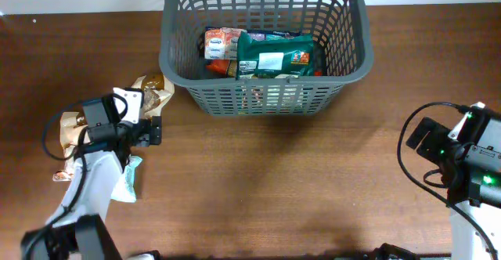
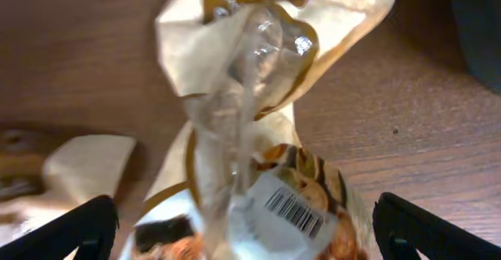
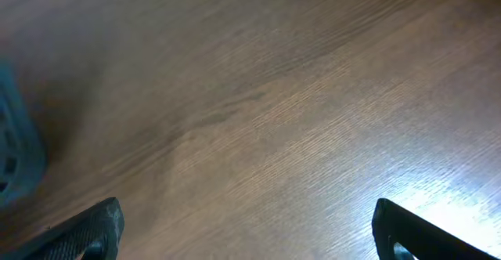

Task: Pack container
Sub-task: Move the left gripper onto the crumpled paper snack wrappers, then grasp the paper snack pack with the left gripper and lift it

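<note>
Left jaws: released, spread wide, with one dark fingertip (image 2: 84, 227) low at each side of the left wrist view.
Between the left jaws: a cream and gold snack packet (image 2: 258, 135) with a clear crinkled window and a barcode label; neither fingertip touches it.
Beside that packet: a second cream packet (image 2: 86, 164) lies to one side on the bench, blurred.
Left arm (image 1: 102, 127): over the left part of the bench (image 1: 258, 189), above a small pile of packets.
Pile under the left arm: an orange-brown packet (image 1: 69, 131) shows at the arm's outer side, and a pale teal packet (image 1: 125, 180) lies near it.
Right jaws: released, spread wide, fingertips (image 3: 86, 230) at both lower corners of the right wrist view, with only bare brown wood between them.
Right arm (image 1: 462, 154): at the right edge of the bench, well apart from everything else.
Container (image 1: 219, 99): dark grey slotted basket at the far middle of the bench, upright; the cream and gold packet lies just beside its near left corner.
Inside the container: a green packet (image 1: 274, 56) and an orange packet (image 1: 221, 45), lying side by side and touching.
</note>
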{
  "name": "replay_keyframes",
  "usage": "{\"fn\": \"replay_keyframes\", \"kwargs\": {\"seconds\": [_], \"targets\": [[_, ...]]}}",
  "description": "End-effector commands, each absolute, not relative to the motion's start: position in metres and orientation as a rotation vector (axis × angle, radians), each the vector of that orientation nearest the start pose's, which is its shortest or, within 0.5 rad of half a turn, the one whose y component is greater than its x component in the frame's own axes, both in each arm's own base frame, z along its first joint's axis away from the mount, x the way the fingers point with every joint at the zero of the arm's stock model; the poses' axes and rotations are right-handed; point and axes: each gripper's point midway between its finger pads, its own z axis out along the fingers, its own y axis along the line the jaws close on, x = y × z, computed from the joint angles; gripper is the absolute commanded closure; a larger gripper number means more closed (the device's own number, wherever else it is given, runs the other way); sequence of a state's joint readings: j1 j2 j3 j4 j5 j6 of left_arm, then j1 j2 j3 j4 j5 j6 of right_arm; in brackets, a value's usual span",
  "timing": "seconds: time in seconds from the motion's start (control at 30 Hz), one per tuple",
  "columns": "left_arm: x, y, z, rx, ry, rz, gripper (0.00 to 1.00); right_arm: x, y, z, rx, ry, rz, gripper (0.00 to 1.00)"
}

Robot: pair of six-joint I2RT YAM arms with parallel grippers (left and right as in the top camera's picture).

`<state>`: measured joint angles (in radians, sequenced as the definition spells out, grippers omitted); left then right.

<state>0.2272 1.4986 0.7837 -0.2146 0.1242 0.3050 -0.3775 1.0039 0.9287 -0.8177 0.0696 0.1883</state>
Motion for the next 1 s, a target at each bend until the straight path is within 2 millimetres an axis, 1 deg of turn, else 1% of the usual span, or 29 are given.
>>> {"fn": "replay_keyframes", "kwargs": {"seconds": [0.0,0.13,0.27,0.43,0.5,0.6,0.7,0.87,0.93,0.97], "targets": [[0.372,0.054,0.05,0.219,2.498,-0.006,0.01,0.255,-0.107,0.186,0.689,2.377,-0.122,0.01],[0.378,0.055,0.029,0.219,2.518,-0.02,0.01,0.248,-0.102,0.183,0.675,2.409,-0.103,0.01],[0.379,0.055,0.008,0.217,2.55,-0.034,0.01,0.241,-0.099,0.185,0.646,2.422,-0.112,0.01],[0.379,0.055,-0.012,0.215,2.577,-0.044,0.01,0.23,-0.094,0.189,0.616,2.427,-0.122,0.01],[0.38,0.056,-0.017,0.214,2.582,-0.047,0.11,0.228,-0.093,0.193,0.613,2.416,-0.123,0.01],[0.382,0.056,-0.021,0.214,2.578,-0.043,0.6,0.226,-0.092,0.196,0.61,2.402,-0.126,0.01],[0.386,0.057,-0.018,0.215,2.561,-0.036,0.98,0.222,-0.091,0.196,0.611,2.407,-0.124,0.01],[0.388,0.059,-0.015,0.213,2.551,-0.022,0.98,0.22,-0.089,0.195,0.61,2.415,-0.114,0.01],[0.393,0.06,-0.007,0.215,2.528,-0.013,0.98,0.221,-0.088,0.195,0.608,2.415,-0.109,0.01],[0.399,0.062,0.002,0.216,2.503,-0.002,0.98,0.221,-0.088,0.195,0.608,2.415,-0.109,0.01]]}}
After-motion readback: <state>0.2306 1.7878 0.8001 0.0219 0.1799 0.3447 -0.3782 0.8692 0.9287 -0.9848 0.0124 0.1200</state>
